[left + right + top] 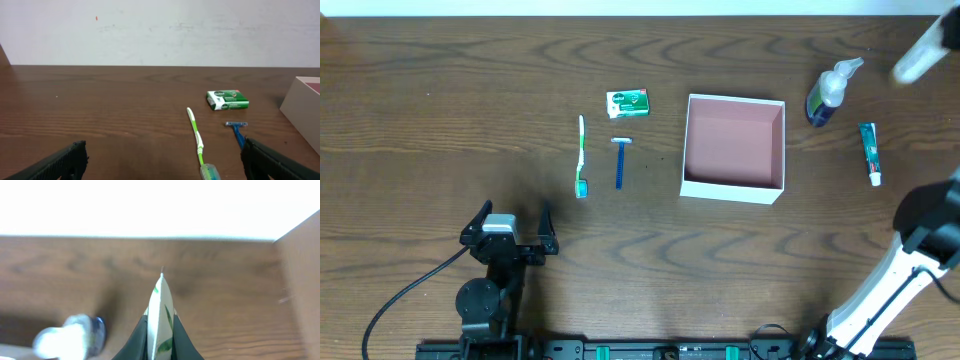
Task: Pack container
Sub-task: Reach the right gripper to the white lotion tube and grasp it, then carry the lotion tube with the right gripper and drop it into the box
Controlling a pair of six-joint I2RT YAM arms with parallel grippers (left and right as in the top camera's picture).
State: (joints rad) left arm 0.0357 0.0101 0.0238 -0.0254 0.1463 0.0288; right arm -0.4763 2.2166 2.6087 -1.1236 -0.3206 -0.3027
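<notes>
The container, a square open box with white walls and a pink-brown inside, sits right of centre. Its wall shows in the left wrist view and in the right wrist view. My right gripper is raised at the far right, beyond the container. In its wrist view it is shut on a white tube with green leaf print. My left gripper is open and empty at the front left, and its fingers frame the lower edge of the left wrist view.
A green-and-white soap packet, a green toothbrush and a blue razor lie left of the container. A blue pump bottle and a toothpaste tube lie to its right. The right arm crosses the front right corner.
</notes>
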